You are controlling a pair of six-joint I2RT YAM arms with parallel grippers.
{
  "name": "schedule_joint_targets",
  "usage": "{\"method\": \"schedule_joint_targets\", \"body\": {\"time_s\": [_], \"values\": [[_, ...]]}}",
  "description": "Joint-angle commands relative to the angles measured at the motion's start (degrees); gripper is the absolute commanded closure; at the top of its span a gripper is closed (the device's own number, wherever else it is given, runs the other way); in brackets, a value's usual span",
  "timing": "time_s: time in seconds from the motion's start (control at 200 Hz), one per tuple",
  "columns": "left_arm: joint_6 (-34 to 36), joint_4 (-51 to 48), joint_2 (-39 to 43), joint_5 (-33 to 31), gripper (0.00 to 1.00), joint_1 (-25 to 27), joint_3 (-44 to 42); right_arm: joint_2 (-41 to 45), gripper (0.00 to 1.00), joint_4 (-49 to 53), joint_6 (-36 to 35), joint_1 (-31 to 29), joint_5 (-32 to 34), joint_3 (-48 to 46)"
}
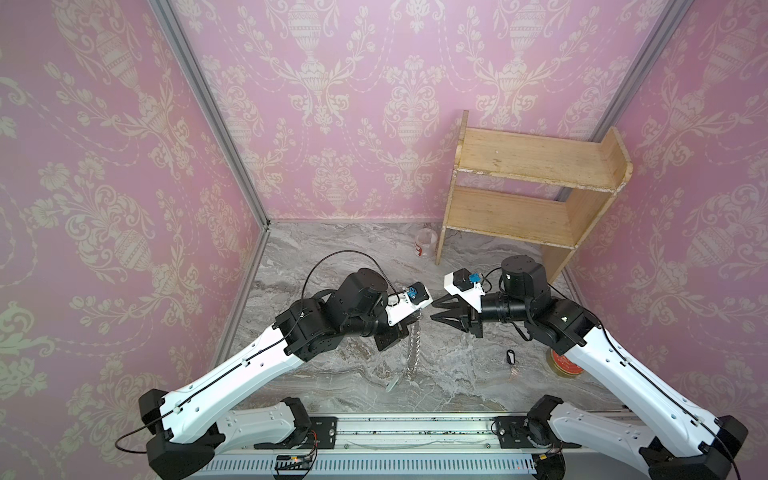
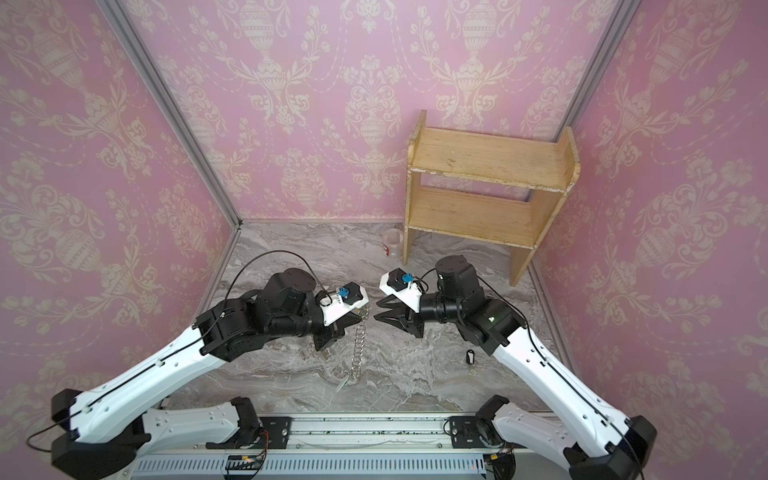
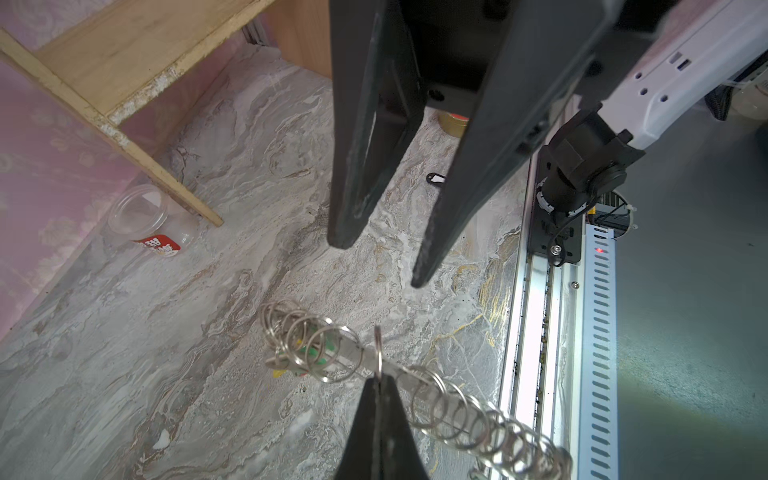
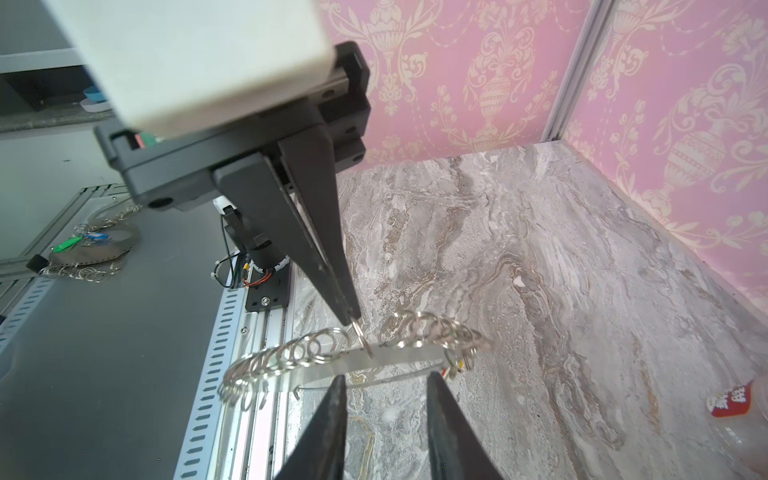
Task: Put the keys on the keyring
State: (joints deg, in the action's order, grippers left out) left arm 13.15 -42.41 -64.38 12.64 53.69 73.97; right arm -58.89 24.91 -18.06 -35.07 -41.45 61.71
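My left gripper [image 3: 379, 380] is shut on the keyring [image 3: 378, 349], pinching its small silver ring above the table. The linked chain [image 1: 412, 353] hangs from it well above the marble table, and the grey strap [image 4: 395, 361] runs along the chain. Small keys with green, red and yellow tags [image 3: 316, 353] hang among the rings at one end. My right gripper [image 4: 386, 378] faces the left one, open, its tips just short of the strap with nothing between them. A black oval fob key [image 1: 510, 357] lies on the table under the right arm.
A wooden shelf [image 1: 532, 187] stands at the back right with a clear plastic cup [image 1: 426, 243] standing beside its leg. A red-lidded tin [image 1: 559, 365] sits partly under the right arm. Pink walls close in three sides; a metal rail [image 1: 415, 432] runs along the front.
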Motion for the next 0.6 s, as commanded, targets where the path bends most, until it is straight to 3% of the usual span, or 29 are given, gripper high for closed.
{"method": "schedule_joint_targets", "body": {"time_s": [0.0, 0.13, 0.305, 0.595], "values": [[4.34, -0.22, 0.59, 4.52, 1.00, -0.34, 2.62, 0.26, 0.67, 4.38, -3.65, -1.48, -2.86, 2.48], [6.19, -0.48, 0.30, 5.80, 1.00, -0.34, 3.58, 1.39, 0.68, 4.85, -5.58, -3.13, -1.51, 2.29], [8.77, -0.79, -0.45, 7.01, 1.00, -0.34, 4.16, 1.40, 0.79, 5.43, -6.74, -4.06, 0.44, 2.36], [11.72, -1.49, -2.15, 9.06, 1.00, -0.34, 5.46, 0.86, 0.80, 3.21, -7.12, -4.20, 2.47, 2.00]]}}
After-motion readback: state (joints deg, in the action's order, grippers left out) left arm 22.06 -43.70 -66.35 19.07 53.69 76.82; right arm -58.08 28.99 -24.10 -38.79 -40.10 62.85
